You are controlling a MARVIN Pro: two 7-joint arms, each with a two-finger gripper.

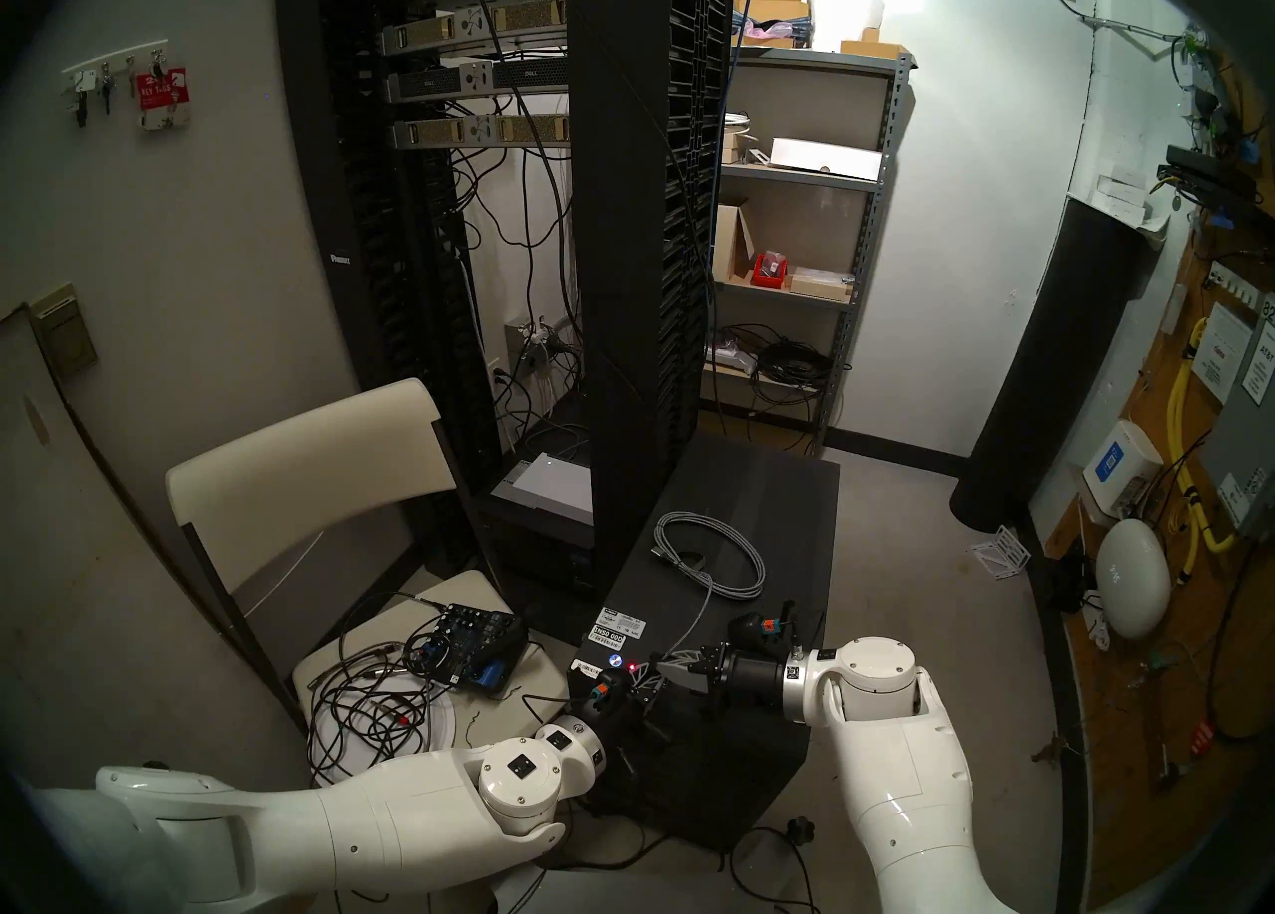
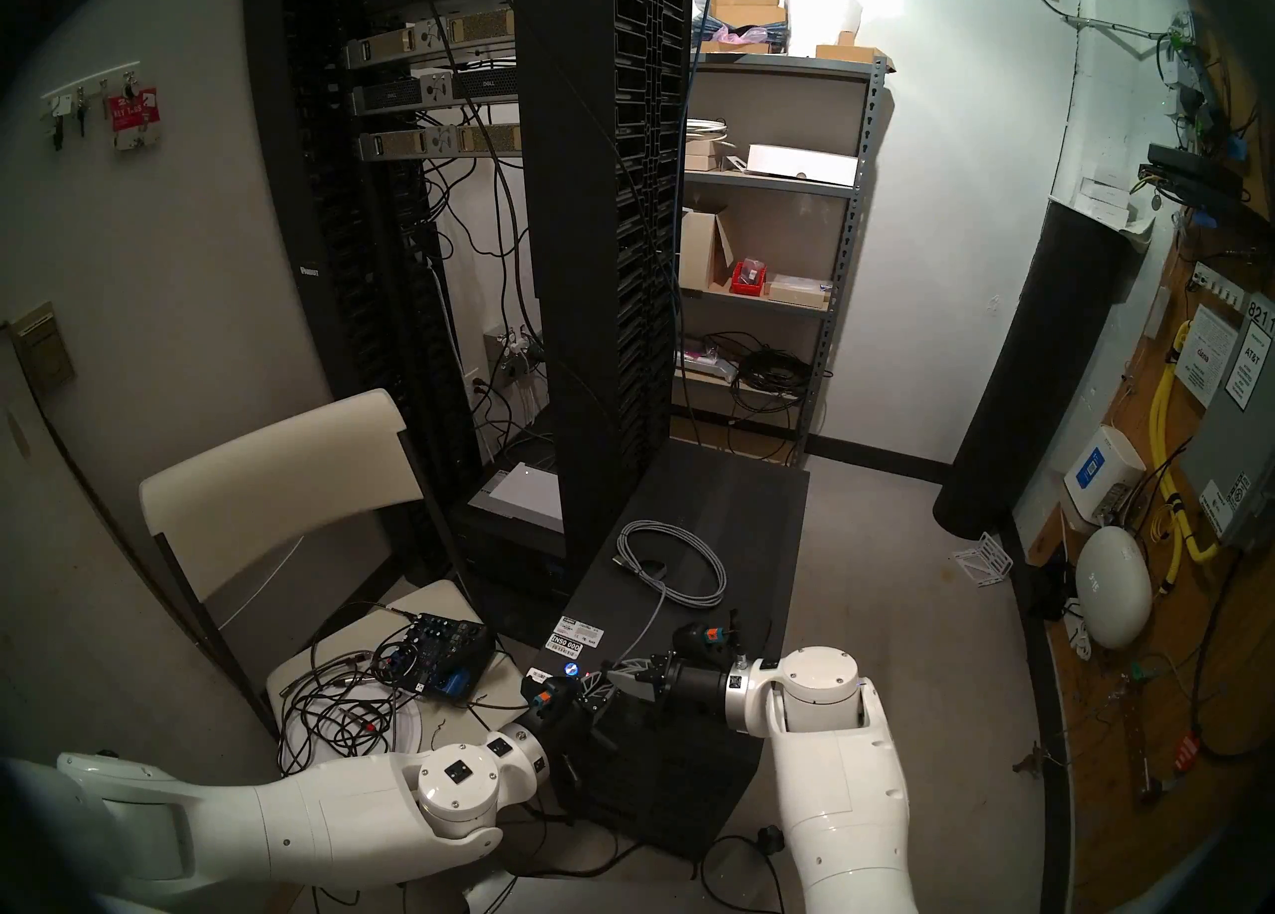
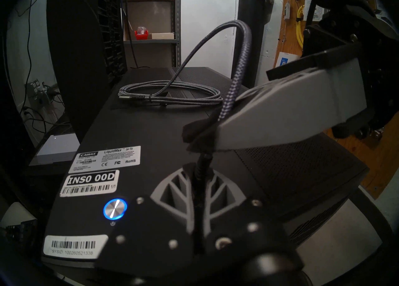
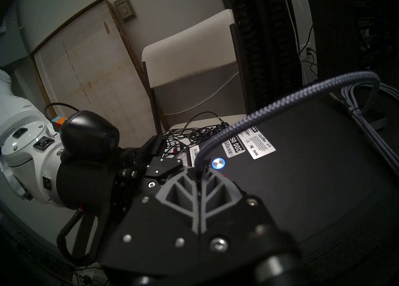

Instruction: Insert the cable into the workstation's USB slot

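Note:
The black workstation [image 1: 759,498] stands on the floor with its top towards me, showing white stickers, a blue-lit button [image 3: 115,209] and a red light [image 1: 633,667]. The grey braided cable [image 3: 232,89] lies looped on that top, and one loose end [image 3: 124,98] rests at the loop's left. A strand arcs up from the loop and down to the front edge. There my left gripper [image 3: 199,169] is shut on it, and my right gripper [image 4: 197,172] is shut on it just above. The plug of the held end and the USB slot are hidden.
A white folding chair [image 1: 303,450] at the left carries an audio mixer [image 1: 476,643] and tangled black wires. The tall server rack [image 1: 621,202] rises just left of the workstation. A metal shelf [image 1: 855,257] and a black cylinder [image 1: 1049,374] stand further back on the right.

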